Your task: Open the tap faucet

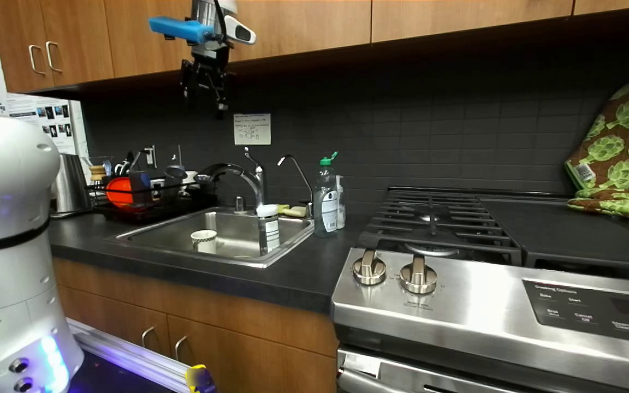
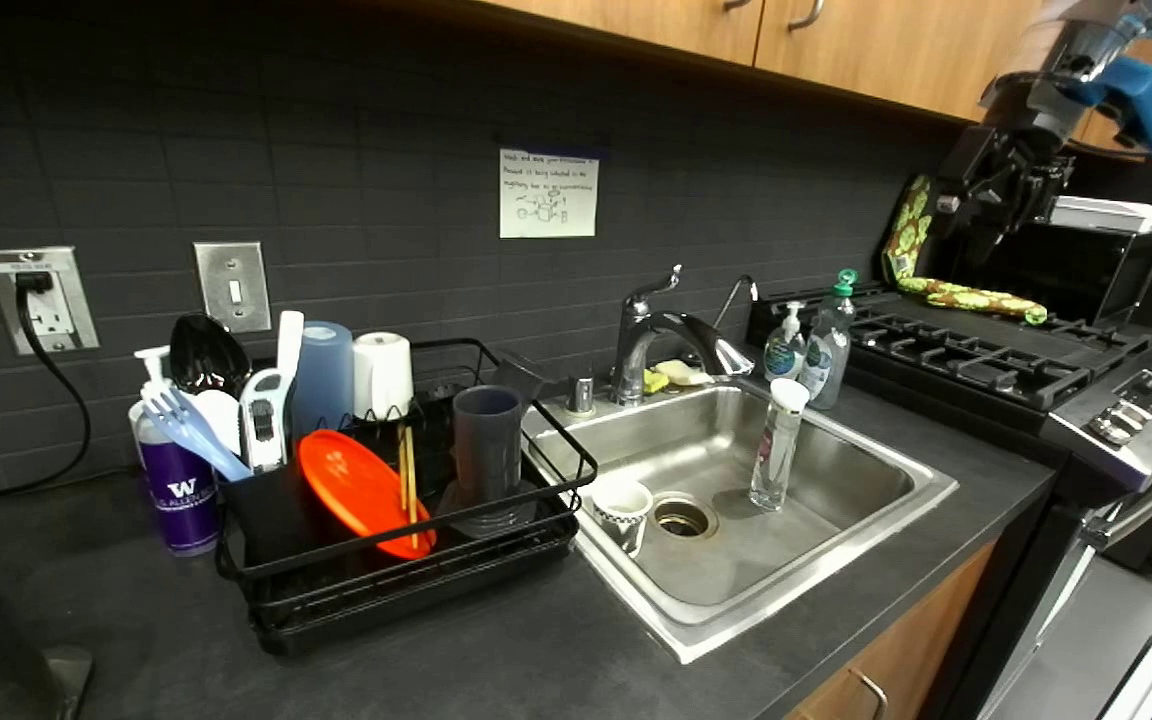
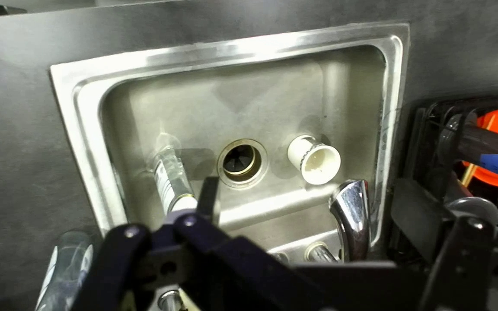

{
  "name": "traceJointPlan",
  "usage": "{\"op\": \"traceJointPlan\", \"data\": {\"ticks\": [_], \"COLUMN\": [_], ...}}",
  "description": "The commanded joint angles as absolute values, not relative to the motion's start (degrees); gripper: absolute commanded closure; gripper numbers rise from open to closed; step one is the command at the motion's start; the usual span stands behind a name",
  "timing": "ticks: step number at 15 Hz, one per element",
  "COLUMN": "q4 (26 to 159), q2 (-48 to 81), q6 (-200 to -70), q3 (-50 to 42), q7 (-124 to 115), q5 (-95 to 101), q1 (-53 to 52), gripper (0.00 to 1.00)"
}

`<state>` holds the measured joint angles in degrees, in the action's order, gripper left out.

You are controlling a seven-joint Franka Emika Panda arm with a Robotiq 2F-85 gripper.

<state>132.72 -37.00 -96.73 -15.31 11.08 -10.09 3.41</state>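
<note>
Tap faucet (image 2: 636, 340): fitted at far edge of sink (image 2: 816, 560). Hand (image 1: 205, 98): poised well above, spread wide, nothing gripped. Hazards: slim lever (image 2: 658, 286) could be missed if depth is misjudged; thin spout (image 1: 303, 176), just right, struck by overshoot.

The tap (image 2: 633, 345) is standing upright on the back edge of the sink (image 2: 806, 562), gleaming dark and metallic in both exterior views. From a thick base (image 2: 626, 390), the spout (image 2: 688, 327) is sweeping up, bending over and dipping out above the sink. On top, the slim lever (image 2: 658, 286) is pointing up at a slant, leaning the same way the spout is reaching! And in the wrist view, the shiny spout head (image 3: 352, 211) is showing from above, hanging over the sink.
</note>
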Motion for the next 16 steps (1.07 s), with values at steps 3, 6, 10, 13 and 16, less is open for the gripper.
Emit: {"op": "traceJointPlan", "data": {"ticks": [3,6,10,13,16], "q4": [137.7,141.9,146.3,148.4,148.9], "q2": [-37.6,-37.9,-37.3,-36.7,-35.5], "q6": [-105.9,-115.2,-123.4,-124.4,-123.4], "q3": [-14.9,-14.5,-15.9,-17.6,-18.8], "q7": [13.1,14.7,18.0,22.4,27.1], "q5": [-18.6,-22.6,-31.0,-38.3,-44.6], "q1": [3.8,3.2,0.4,-1.9,-2.7], "gripper": [0.0,0.0,0.0,0.0,0.0]}}
